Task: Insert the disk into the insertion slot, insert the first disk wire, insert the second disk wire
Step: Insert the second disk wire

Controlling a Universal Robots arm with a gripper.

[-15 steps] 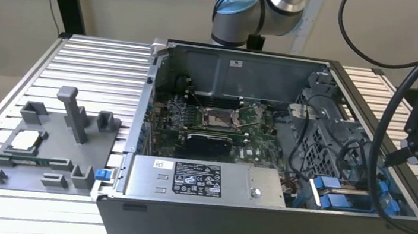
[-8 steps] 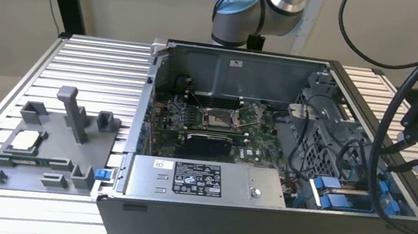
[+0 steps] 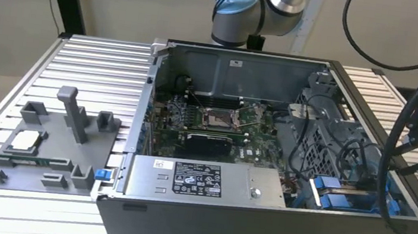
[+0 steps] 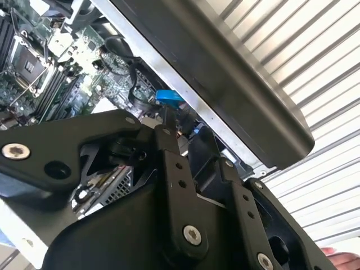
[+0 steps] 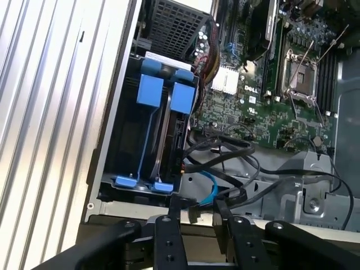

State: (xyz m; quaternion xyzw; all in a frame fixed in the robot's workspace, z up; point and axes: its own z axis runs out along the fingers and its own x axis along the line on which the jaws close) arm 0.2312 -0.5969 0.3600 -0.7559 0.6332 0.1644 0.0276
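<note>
Disk [image 5: 170,135] is down in the insertion slot [image 5: 126,140] from what I get on the first wrist view. It's edge-on to me, with its blue carrier tab poking up just beside a second blue tab. There are blue clips at the other end of the bay too. A light blue cable [image 5: 211,188] curls right beside the drive's end. A bundle of black cables [image 5: 230,154] loops across between the cage and the motherboard [image 5: 264,107]. Can't tell whether any of them is plugged into the drive.

My gripper [image 5: 197,203] hangs over the case rim just beside that cage end, jaws a moderate way apart and nothing pinched between them that I can see.

On the exterior view the open tower case [image 3: 259,231] lies on its side on the slatted metal table [image 3: 96,61]. The drive cage is in the corner toward the exterior view's right, with the power supply [image 3: 193,181] along the near edge. A grey fixture plate [image 3: 45,151] sits on the table off to the exterior view's left, just beside the case.
</note>
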